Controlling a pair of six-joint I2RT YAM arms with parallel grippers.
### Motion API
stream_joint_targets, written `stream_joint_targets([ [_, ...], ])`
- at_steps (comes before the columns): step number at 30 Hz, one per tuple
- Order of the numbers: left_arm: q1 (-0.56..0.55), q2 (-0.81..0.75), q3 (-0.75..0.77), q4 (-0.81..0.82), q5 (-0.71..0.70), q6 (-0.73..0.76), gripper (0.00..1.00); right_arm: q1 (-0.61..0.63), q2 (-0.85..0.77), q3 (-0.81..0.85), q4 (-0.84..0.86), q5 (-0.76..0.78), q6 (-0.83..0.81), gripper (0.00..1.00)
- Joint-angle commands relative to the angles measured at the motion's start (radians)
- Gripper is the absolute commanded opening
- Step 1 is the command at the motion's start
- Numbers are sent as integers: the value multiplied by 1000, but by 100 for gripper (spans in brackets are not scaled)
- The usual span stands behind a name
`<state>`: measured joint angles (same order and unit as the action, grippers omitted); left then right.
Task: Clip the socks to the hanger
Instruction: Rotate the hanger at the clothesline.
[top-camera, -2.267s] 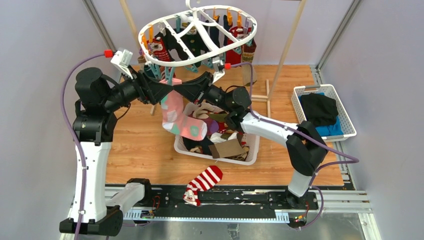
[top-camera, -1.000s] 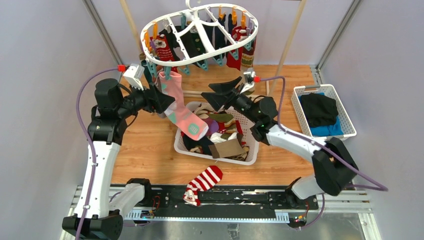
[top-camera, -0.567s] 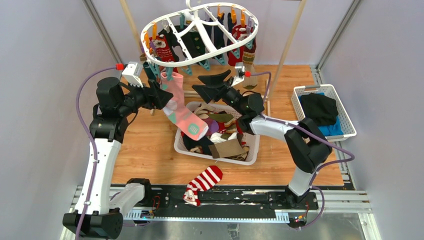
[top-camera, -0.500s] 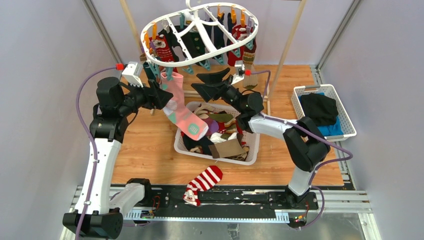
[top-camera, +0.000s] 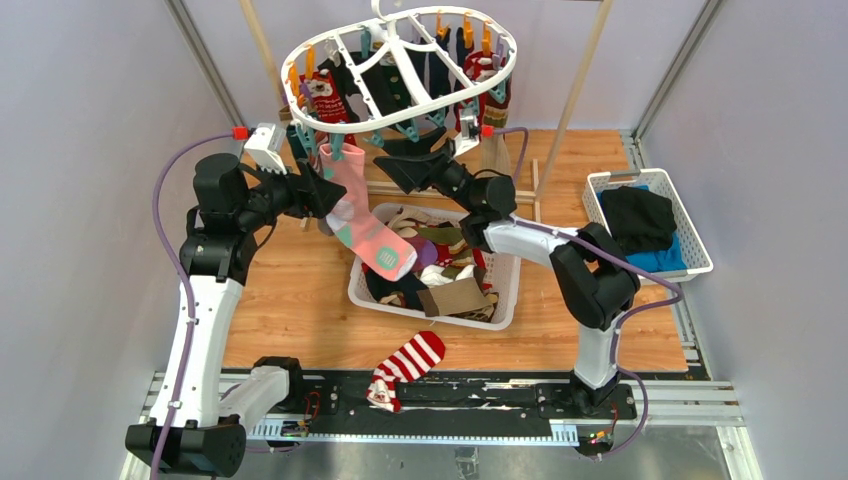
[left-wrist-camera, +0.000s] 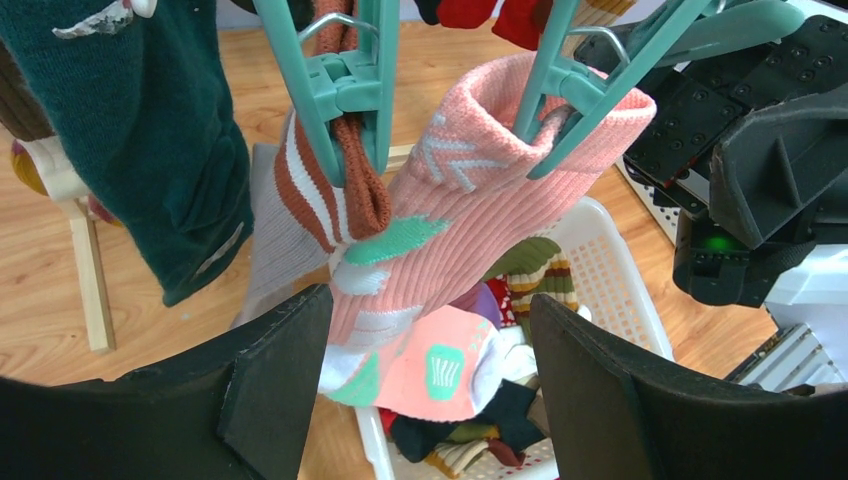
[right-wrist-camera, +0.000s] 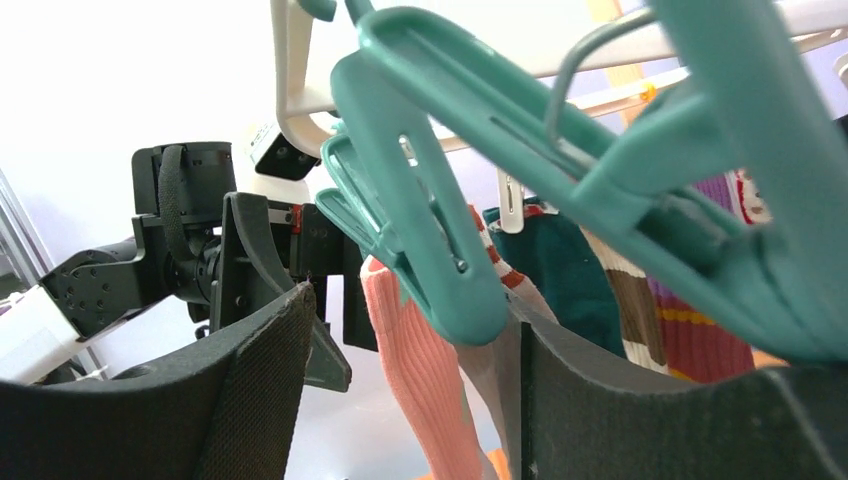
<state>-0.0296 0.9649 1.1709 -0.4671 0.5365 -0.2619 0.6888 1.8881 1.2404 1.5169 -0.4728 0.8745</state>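
The white oval hanger (top-camera: 400, 70) hangs at the top with several socks clipped round it. A pink sock (top-camera: 355, 205) with mint patches hangs from a teal clothespin (left-wrist-camera: 580, 90); beside it another teal clothespin (left-wrist-camera: 340, 80) holds a rust-striped sock (left-wrist-camera: 345, 190). My left gripper (top-camera: 325, 195) stands open just below and beside the pink sock (left-wrist-camera: 480, 200), its fingers (left-wrist-camera: 270, 390) clear of the fabric. My right gripper (top-camera: 405, 160) is open under the hanger. The tip of a teal clothespin (right-wrist-camera: 420, 230) hangs at the top of its gap, and the pink sock (right-wrist-camera: 420, 370) hangs behind.
A white slotted basket (top-camera: 508, 295) full of mixed socks stands under the hanger. A red-white striped sock (top-camera: 405, 365) lies on the near rail. A second basket (top-camera: 630, 175) at the right holds black and blue clothes. Wooden poles (top-camera: 580, 80) stand behind.
My right gripper has opened and moved away from the left gripper, and is at the clothespins under the hanger. The left arm and the clipped pink sock have stayed put over the last second.
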Motion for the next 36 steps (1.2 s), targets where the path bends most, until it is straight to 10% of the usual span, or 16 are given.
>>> stream_joint_targets([
  [1, -3, -11, 28, -12, 13, 8, 76, -18, 38, 47, 77, -16, 59, 65],
  [17, -2, -17, 51, -23, 27, 7, 76, -30, 136, 188, 80, -8, 167, 72],
  [36, -2, -25, 60, -39, 22, 25, 76, -12, 65, 134, 80, -17, 145, 28],
])
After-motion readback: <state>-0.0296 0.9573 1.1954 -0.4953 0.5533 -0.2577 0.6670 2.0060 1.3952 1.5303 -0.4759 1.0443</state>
